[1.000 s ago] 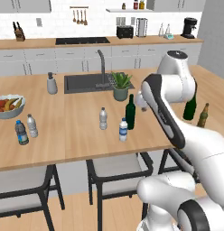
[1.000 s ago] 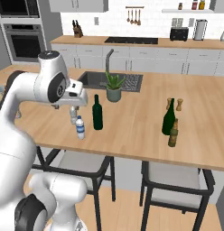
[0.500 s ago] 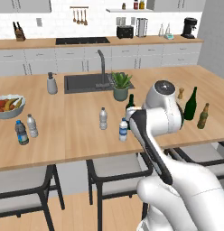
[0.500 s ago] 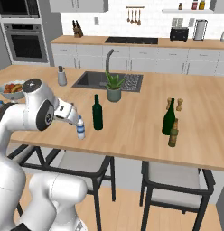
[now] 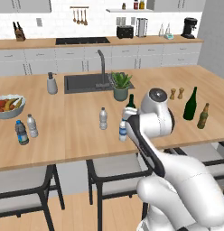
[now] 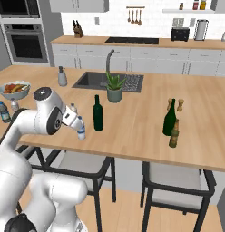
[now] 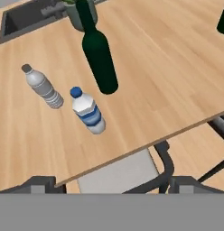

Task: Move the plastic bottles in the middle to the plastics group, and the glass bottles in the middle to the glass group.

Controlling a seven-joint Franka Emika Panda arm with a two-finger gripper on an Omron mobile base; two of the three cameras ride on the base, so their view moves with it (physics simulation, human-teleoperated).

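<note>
A rendered kitchen with white cabinets stands behind a long wooden desk (image 5: 77, 131) that carries a sink and a potted plant (image 5: 121, 85).

Nothing of the task looks done. All three middle bottles stand upright near the desk's front edge: the blue-label bottle (image 7: 89, 111), the plain bottle (image 7: 42, 86) just beside it, and the dark wine bottle (image 7: 99, 50) behind them. None touches another.

The plastics pair (image 5: 26, 129) waits at the desk's left end, near the fruit bowl (image 5: 7, 105), well apart from the middle. The glass group, a green wine bottle (image 5: 190, 104) and a beer bottle (image 5: 203, 116), stands at the right end, near two wooden shakers (image 5: 176, 94).

The claw (image 7: 111, 182) hangs above the front edge, looking down on the blue-label bottle, which seems the likely first pick. It holds nothing; its two tips sit far apart at the bottom of the hand view, so it is probably spread wide, though only the tips show.

Three moves remain: two to the left, one to the right.
</note>
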